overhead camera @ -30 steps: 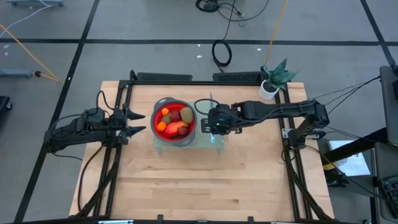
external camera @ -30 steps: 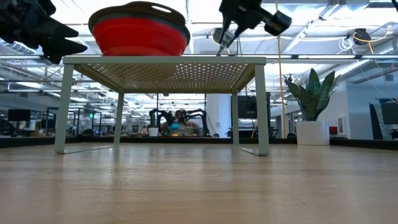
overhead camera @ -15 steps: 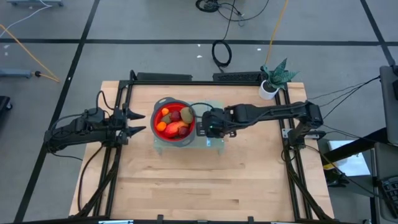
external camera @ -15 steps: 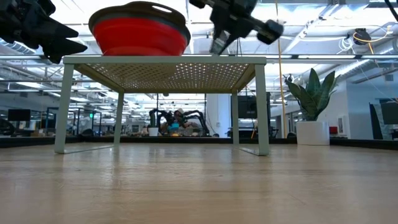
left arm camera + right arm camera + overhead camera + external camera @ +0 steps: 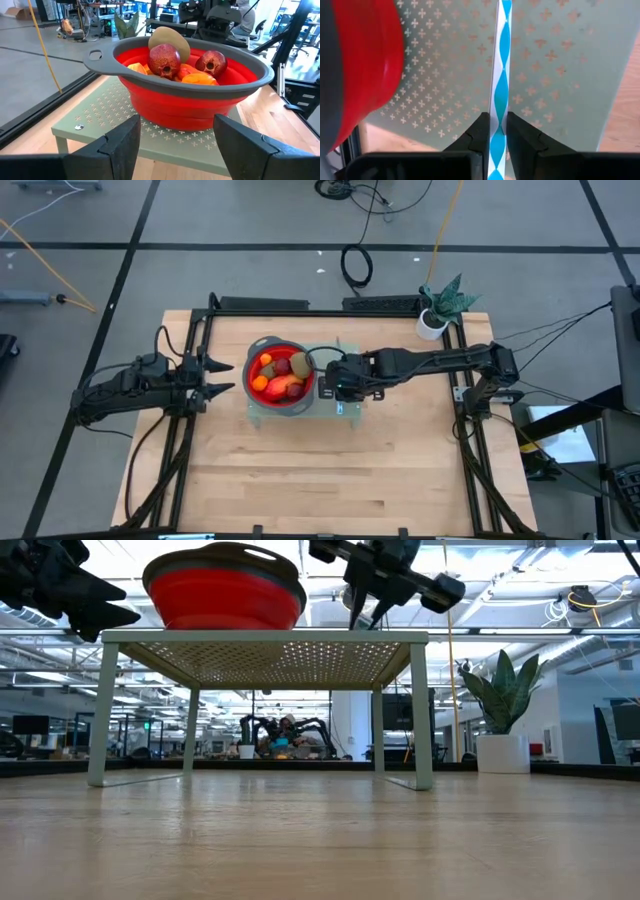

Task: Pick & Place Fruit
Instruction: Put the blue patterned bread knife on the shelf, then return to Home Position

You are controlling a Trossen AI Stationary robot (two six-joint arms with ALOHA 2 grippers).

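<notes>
A red bowl (image 5: pixel 262 392) stands on a pale green perforated stand (image 5: pixel 347 409) at mid-table. It holds the fruit (image 5: pixel 164 59): dark red, orange and olive pieces heaped inside. My right gripper (image 5: pixel 497 135) hangs over the stand just right of the bowl (image 5: pixel 360 65), shut on a slim silver-and-blue knife (image 5: pixel 500 60). At the table's left my left gripper (image 5: pixel 177 145) waits level and open, its fingers facing the bowl's wall (image 5: pixel 200 105) with a gap between. My right gripper pinches the knife between its two fingers (image 5: pixel 479 132), which close on its flat sides (image 5: pixel 498 117). The fingers slant down from the table's right side and lie along the knife. The blade runs on past the fingertips over the stand; whether its tip touches, I cannot tell.
A potted plant (image 5: pixel 437 308) stands at the table's far right corner. Black frame rails (image 5: pixel 470 440) run along the left and right edges. Bare wood (image 5: pixel 320 470) lies toward the near edge. The stand's legs (image 5: pixel 420 710) leave open room beneath it.
My right gripper has sunk a little and shifted toward the bowl, still shut on the knife.
</notes>
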